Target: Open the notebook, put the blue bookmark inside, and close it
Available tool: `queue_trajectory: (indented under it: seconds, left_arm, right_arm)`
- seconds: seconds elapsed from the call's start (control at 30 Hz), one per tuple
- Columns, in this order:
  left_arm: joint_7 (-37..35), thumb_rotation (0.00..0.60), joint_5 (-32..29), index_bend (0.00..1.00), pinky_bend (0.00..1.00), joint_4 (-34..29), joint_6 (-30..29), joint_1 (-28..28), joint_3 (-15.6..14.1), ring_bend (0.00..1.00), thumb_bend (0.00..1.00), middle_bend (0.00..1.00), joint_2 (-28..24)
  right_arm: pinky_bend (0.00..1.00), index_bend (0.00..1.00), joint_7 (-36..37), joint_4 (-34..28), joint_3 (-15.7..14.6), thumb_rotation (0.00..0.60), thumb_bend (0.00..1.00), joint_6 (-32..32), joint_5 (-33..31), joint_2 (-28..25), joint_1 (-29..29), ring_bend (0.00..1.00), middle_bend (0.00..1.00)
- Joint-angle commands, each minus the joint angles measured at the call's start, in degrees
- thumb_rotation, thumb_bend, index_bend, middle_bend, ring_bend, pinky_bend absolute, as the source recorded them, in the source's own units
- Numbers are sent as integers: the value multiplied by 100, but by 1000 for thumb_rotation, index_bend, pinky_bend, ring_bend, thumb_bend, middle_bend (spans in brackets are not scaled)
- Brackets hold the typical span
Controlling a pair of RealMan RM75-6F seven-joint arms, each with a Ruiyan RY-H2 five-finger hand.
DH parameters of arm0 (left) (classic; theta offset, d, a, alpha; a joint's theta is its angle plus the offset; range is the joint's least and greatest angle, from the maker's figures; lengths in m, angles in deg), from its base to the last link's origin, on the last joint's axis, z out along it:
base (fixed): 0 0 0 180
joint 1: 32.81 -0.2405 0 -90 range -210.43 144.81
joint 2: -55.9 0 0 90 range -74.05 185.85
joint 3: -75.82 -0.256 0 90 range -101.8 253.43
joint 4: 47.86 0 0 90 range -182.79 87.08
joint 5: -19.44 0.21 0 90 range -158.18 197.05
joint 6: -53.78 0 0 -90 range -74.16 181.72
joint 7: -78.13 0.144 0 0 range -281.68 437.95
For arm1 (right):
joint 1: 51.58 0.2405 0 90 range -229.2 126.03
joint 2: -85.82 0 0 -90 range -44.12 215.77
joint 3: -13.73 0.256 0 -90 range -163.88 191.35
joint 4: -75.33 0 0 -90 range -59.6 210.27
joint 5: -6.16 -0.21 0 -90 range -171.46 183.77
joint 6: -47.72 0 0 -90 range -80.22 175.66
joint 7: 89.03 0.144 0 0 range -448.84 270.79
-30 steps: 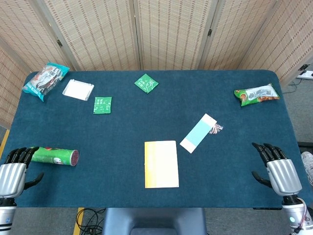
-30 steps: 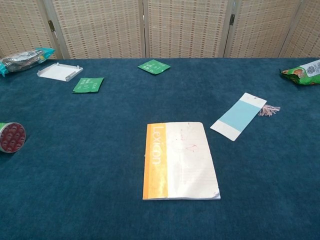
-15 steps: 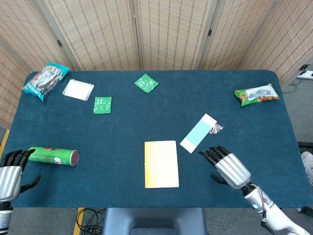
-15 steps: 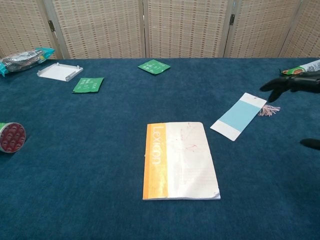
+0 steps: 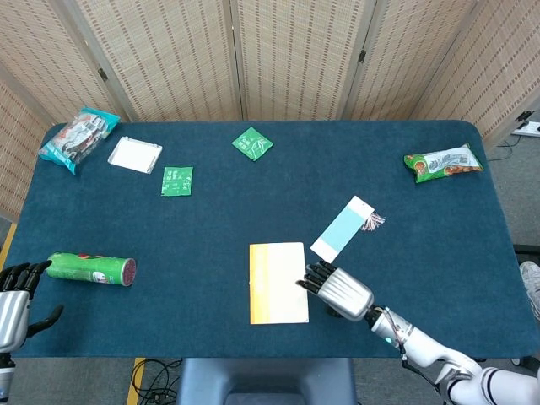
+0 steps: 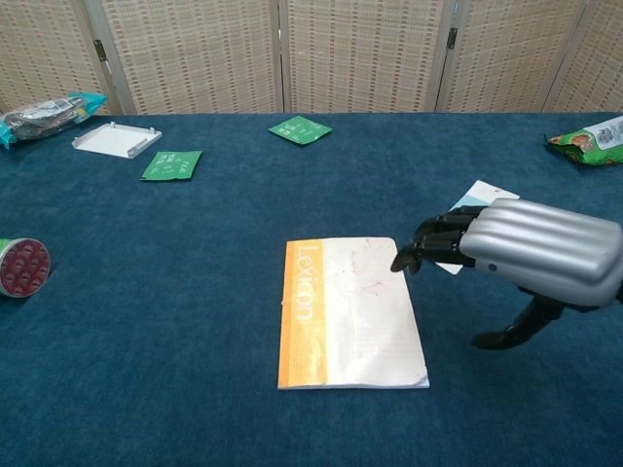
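Where right hand [image 6: 531,251] looms, bookmark [image 6: 480,194] mostly hidden

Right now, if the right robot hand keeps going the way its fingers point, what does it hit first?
Most likely the notebook. The right robot hand points left, its fingertips at the notebook's right edge. Height above the cover is unclear, so it may skim over the edge rather than meet it.

In the chest view the right hand [image 6: 531,248] covers most of the blue bookmark [image 6: 480,194]. The green can [image 6: 19,265] is cut by the left edge. The left hand [image 5: 12,297] shows only partly in the head view.
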Motion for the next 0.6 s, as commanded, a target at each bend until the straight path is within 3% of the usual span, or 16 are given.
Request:
queue_trajectory:
  seconds: [0.03,0.3,0.6]
  left_arm:
    - [-4,600,-9,193,181,-1,4,-6,1,181,253,262,-3]
    - [8,600,-25,193,181,-27,49,9,15,180,253,260,-8]
    - [4,600,-70,193,181,-16,102,7,14,180,254,259,7]
  right_arm:
    - [228,245,135,439,-104,600,9,-147,151,314,156,165,306]
    - [228,272,360,1208,-230,600,0,-393,246,812,364,165,306]
    - [228,279,556,1589,-386,600,0,-488,221,1047,534,165,312]
